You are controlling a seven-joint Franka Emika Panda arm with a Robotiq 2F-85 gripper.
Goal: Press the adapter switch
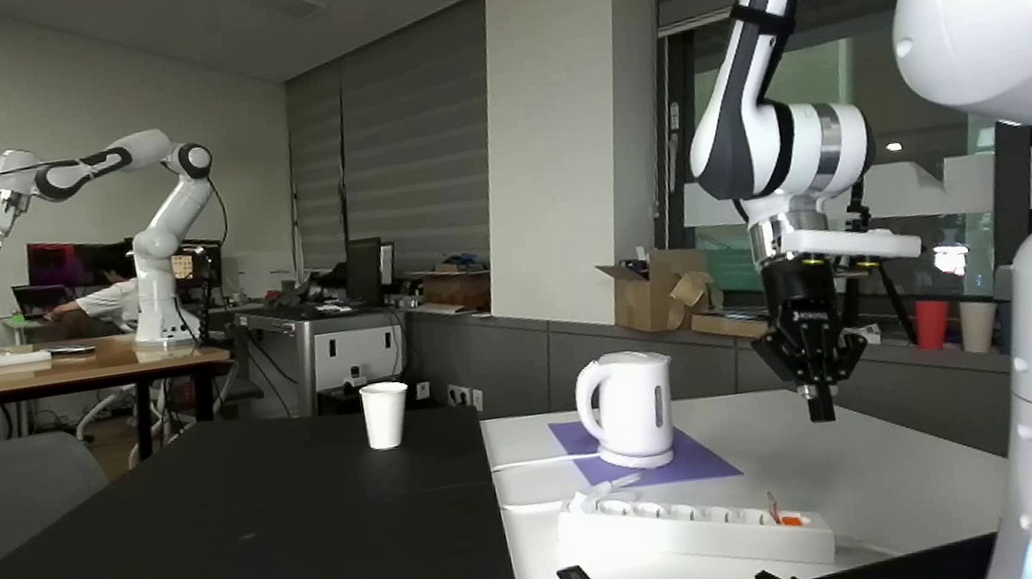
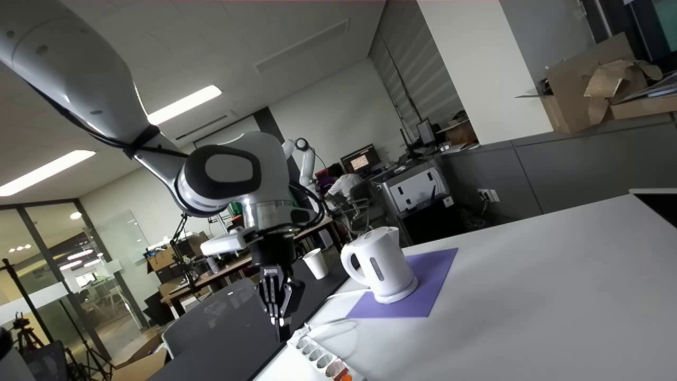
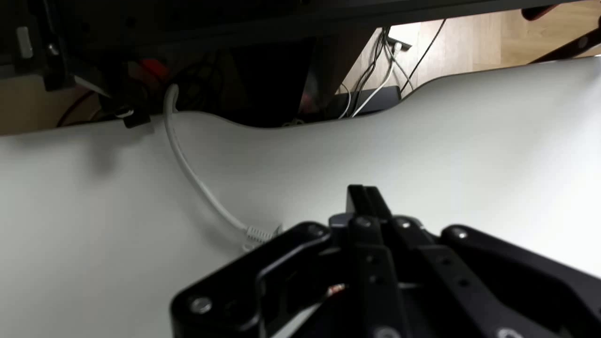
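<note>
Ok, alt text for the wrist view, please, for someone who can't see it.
The black gripper, closed, fills the lower middle and right over a white tabletop, with a small reddish patch, too hidden to identify, showing between its links. To its left, a pale cable curves up to the tabletop's edge, beyond which lie dark equipment and wood-look floor.

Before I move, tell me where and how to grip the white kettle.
Likely best by the handle, from the side of the black table: the kettle stands upright, its looped handle jutting that way. The tool is shut; open it first.
</note>
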